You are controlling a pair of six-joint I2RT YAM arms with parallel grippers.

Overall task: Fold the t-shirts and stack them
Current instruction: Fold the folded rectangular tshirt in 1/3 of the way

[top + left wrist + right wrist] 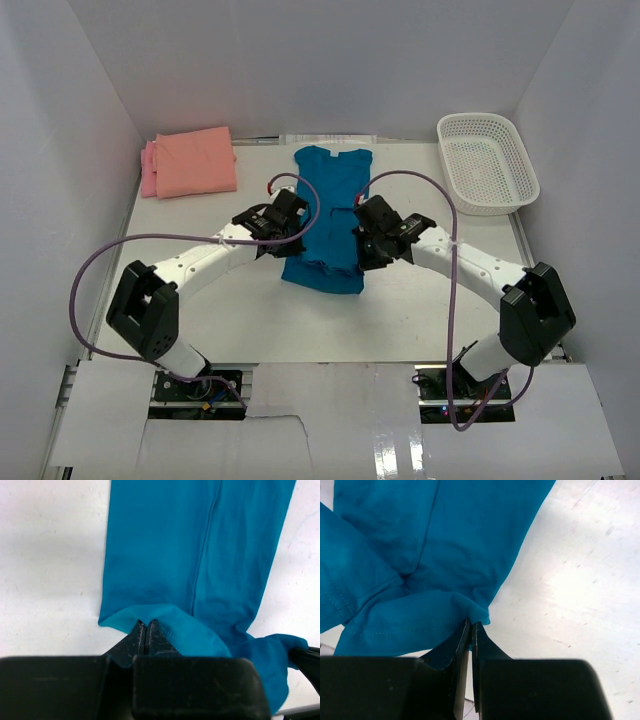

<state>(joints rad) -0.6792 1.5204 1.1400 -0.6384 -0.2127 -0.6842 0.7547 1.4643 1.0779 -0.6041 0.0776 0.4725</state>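
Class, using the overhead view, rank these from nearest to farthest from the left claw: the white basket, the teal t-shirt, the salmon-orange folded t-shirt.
1. The teal t-shirt, in the middle, pinched by the left claw.
2. The salmon-orange folded t-shirt, at the far left.
3. The white basket, at the far right.

Matt cloth t-shirt [325,200]; table [420,290] apparently smooth, scuffed.
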